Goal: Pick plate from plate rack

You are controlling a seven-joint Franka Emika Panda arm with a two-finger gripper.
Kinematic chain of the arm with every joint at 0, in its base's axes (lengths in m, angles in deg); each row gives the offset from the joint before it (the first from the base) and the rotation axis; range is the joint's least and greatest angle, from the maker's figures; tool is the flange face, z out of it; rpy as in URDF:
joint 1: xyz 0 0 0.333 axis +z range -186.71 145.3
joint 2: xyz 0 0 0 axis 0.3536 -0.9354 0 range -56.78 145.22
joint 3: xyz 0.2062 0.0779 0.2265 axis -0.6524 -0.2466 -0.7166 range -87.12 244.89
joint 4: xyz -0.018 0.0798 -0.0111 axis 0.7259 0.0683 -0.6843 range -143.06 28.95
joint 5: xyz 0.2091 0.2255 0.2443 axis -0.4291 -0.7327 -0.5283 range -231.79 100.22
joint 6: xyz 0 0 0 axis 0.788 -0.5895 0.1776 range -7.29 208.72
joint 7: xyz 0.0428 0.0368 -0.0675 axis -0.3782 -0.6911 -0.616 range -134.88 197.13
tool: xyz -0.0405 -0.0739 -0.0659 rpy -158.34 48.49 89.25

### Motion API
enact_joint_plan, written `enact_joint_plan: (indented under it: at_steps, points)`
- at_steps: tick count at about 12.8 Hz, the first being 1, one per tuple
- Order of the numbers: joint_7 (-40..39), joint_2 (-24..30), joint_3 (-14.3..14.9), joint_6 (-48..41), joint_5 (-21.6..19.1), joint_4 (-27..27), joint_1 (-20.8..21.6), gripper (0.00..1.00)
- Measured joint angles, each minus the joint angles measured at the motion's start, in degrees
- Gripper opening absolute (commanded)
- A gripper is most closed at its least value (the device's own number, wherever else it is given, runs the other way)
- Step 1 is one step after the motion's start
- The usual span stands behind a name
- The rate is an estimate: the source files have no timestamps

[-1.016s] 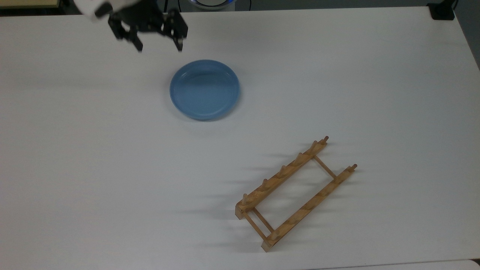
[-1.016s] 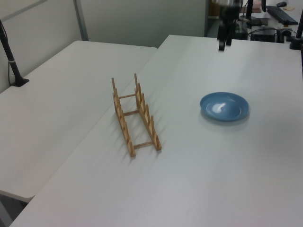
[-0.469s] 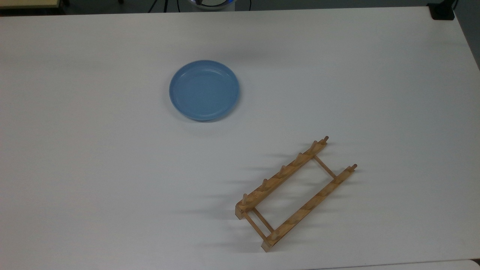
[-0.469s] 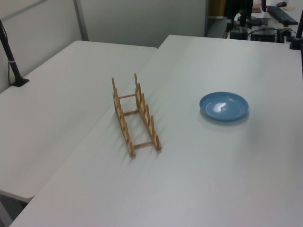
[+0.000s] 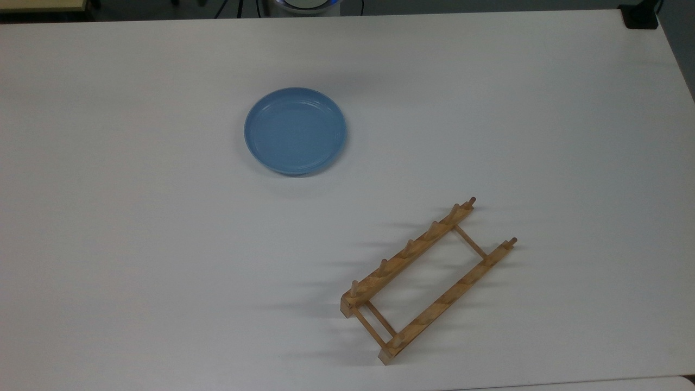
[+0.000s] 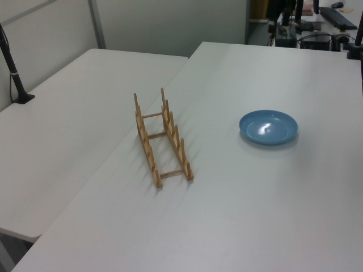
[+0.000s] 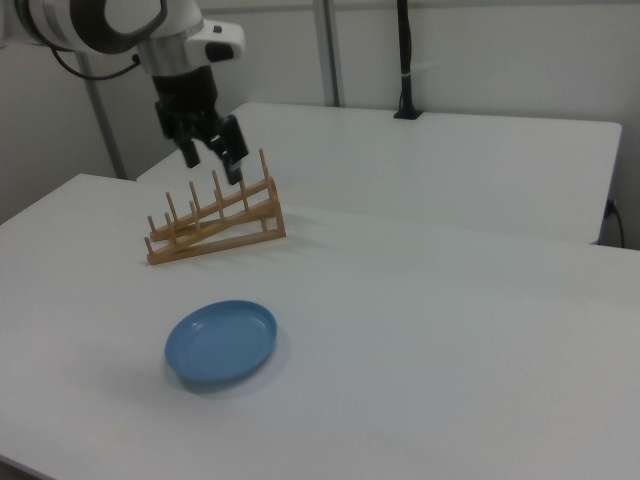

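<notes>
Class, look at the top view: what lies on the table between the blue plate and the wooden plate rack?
Nothing: in the top view the plate and the plate rack sit apart, with bare white table between them.

The plate (image 5: 295, 131) looks smooth and shiny. The plate rack (image 5: 426, 281) is light, bare wood. The bench (image 5: 136, 244) is white, smooth and matt.

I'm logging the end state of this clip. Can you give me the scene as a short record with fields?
plate: light blue plate, flat on the white table, rim up
plate rack: wooden plate rack, upright on the table, no plate in it
plate vs rack: apart, not touching
end effector: end effector in the right view, raised above the table, fingers open, holding nothing
task state: plate is out of the rack
</notes>
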Motion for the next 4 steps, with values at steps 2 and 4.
enact_joint_plan:
  at_steps: [2, 4]
  points:
    - [-1.39, -0.28, 0.05, 2.87, 2.25, -0.01, 0.0, 1.0]
    - [-1.73, -0.55, 0.04, 2.9, 2.51, -0.01, 0.1, 1.0]
